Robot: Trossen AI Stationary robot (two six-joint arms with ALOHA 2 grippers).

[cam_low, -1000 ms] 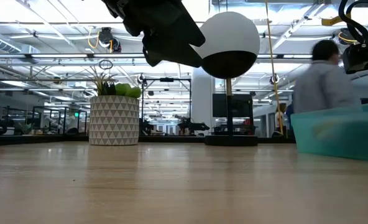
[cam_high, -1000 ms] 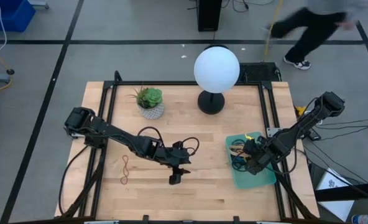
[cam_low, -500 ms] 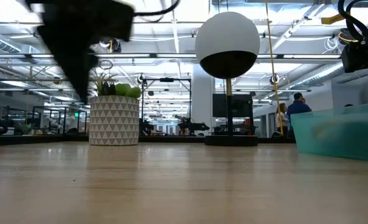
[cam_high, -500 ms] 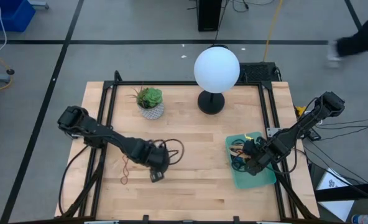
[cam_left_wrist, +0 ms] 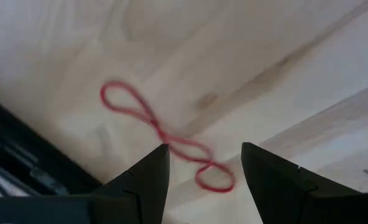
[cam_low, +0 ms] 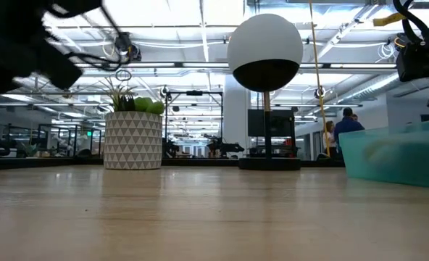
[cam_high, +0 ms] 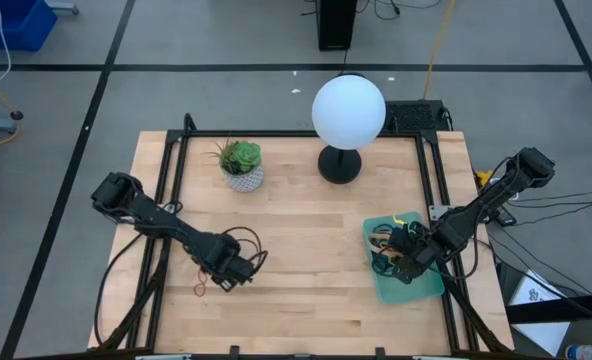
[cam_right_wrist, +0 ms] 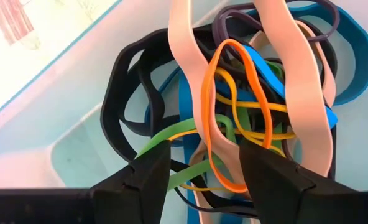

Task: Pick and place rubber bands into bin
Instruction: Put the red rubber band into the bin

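A red rubber band [cam_left_wrist: 162, 134], twisted into a figure of eight, lies flat on the wooden table at the near left; part of it shows in the high view [cam_high: 198, 287]. My left gripper [cam_high: 230, 276] is open above the table just to its right, and the band lies ahead of the gap in the left wrist view [cam_left_wrist: 202, 180]. My right gripper [cam_high: 406, 262] is open over the teal bin [cam_high: 424, 290], above a heap of several bands [cam_right_wrist: 246, 106] in black, blue, tan, orange, green and yellow. I cannot tell whether it touches them.
A white patterned plant pot [cam_high: 242, 172] stands at the far left and a white globe lamp [cam_high: 348, 110] at the far middle. The black frame rail [cam_high: 166, 200] runs along the table's left side. People stand in the room beyond [cam_low: 345, 127].
My left gripper has swept from the table's middle toward the left edge and now stands beside the red band. A person who was beyond the far right corner has walked out of the high view.
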